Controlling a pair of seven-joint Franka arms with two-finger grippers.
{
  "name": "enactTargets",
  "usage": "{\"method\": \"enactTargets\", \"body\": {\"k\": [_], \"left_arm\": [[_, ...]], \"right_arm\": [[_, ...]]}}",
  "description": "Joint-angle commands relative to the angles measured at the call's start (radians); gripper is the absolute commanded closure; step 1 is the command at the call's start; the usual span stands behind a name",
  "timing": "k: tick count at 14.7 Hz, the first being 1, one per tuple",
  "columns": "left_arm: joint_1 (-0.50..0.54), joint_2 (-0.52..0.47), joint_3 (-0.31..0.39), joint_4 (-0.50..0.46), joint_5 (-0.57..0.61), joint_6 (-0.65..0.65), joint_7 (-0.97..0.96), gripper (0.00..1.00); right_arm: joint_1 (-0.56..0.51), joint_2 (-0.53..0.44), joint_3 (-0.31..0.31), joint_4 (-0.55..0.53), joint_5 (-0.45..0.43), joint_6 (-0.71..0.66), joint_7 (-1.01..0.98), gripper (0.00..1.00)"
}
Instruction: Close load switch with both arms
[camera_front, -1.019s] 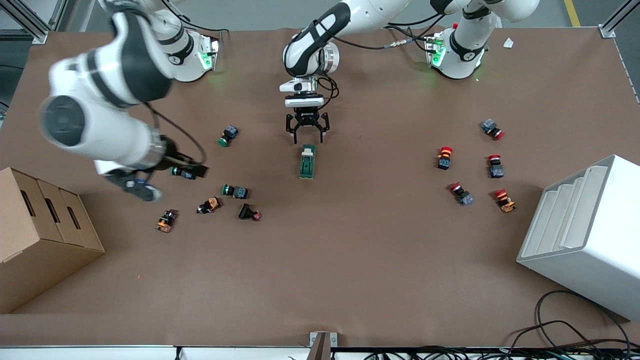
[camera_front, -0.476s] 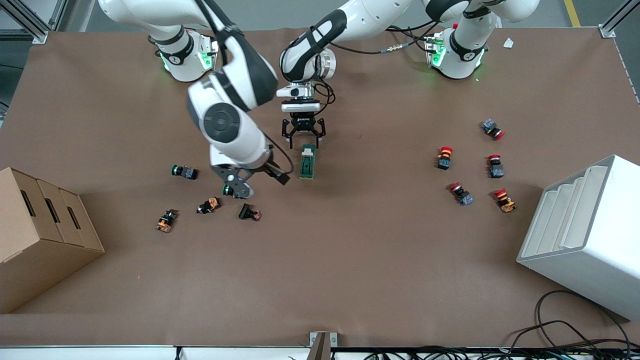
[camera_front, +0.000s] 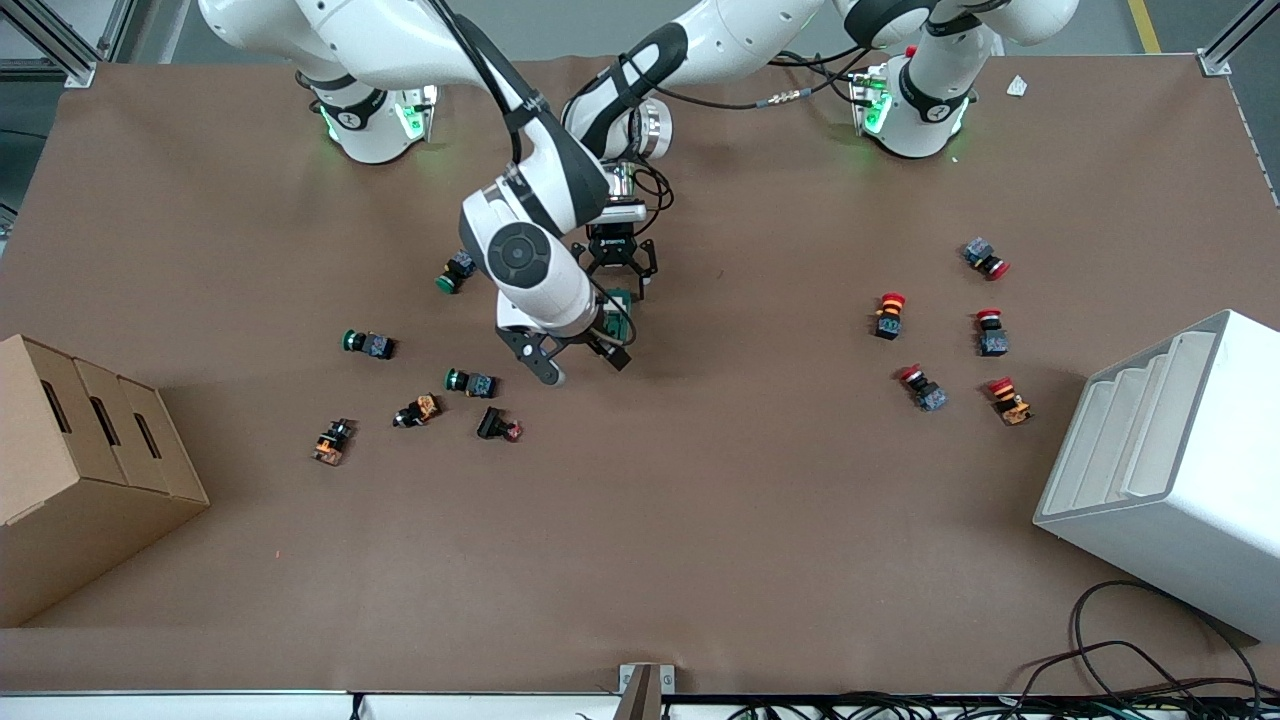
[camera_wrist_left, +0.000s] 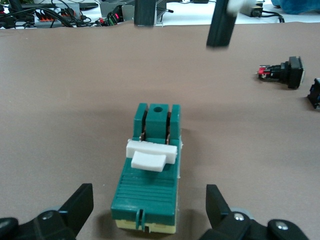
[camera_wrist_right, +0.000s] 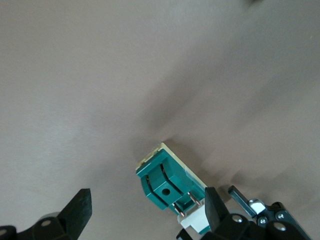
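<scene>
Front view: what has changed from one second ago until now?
The right gripper swung from the push-buttons at the right arm's end across to the load switch and now hovers open over it. The left gripper eased down, open around the switch's lever end. The switch and the push-buttons lie as before.

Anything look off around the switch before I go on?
Nothing stands out. The switch lies flat and whole on the table, its white lever raised. The left gripper is open over one end, the right gripper open over the other.
</scene>
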Motion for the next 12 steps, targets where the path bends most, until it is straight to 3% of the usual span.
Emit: {"method": "enactTargets", "body": {"k": [1, 5, 12], "left_arm": [[-0.010, 0.002, 0.005, 0.001, 0.024, -0.016, -0.029, 0.01], [-0.008, 0.028, 0.007, 0.004, 0.094, -0.018, -0.077, 0.00], [-0.008, 0.030, 0.007, 0.001, 0.097, -0.024, -0.080, 0.00]], "right_arm": [[0.035, 0.037, -0.010, -0.013, 0.026, 0.035, 0.008, 0.00], [0.043, 0.070, 0.030, -0.011, 0.028, 0.046, 0.006, 0.00], [0.059, 0.074, 0.072, -0.011, 0.065, 0.039, 0.003, 0.00]]}}
